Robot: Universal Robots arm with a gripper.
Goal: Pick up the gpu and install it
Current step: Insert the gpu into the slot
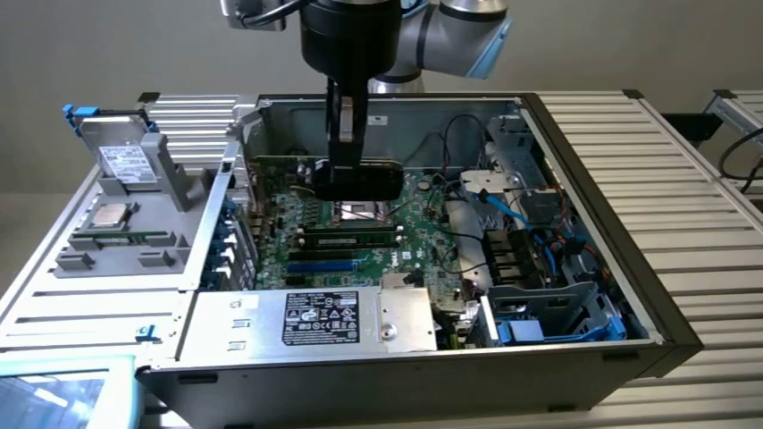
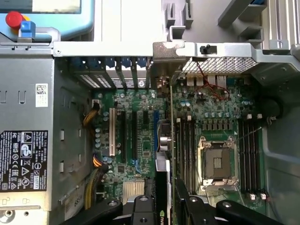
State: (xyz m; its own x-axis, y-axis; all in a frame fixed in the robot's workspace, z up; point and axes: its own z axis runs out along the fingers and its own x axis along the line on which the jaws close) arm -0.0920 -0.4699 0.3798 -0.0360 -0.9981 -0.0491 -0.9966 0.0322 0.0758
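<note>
**Item:** gpu (image 1: 356,183), edge-on inside the open computer case (image 1: 596,143), hanging over the motherboard (image 1: 412,223) just beside the CPU socket (image 1: 357,212). In the wrist view the card's edge runs between that socket and the blue expansion slot (image 2: 155,126). Its silver end bracket (image 2: 166,54) is at the case's rear slot openings, further from the socket.

**Holder:** gripper (image 1: 346,165), jaws opening with the card still between them, nothing else there.

**Contact:** whether the card touches the board cannot be told.

**Nearby:** memory slots (image 2: 185,150) lie between card and socket. The power supply (image 1: 322,317) lies well apart from the socket.

**Hazards, as judged:**
- The connector edge appears offset from the blue slot toward the socket, so pressing down there could strike the memory slots.
- The bracket could catch the rear frame.
- A tilted card could bind or slip in the jaws.
</note>
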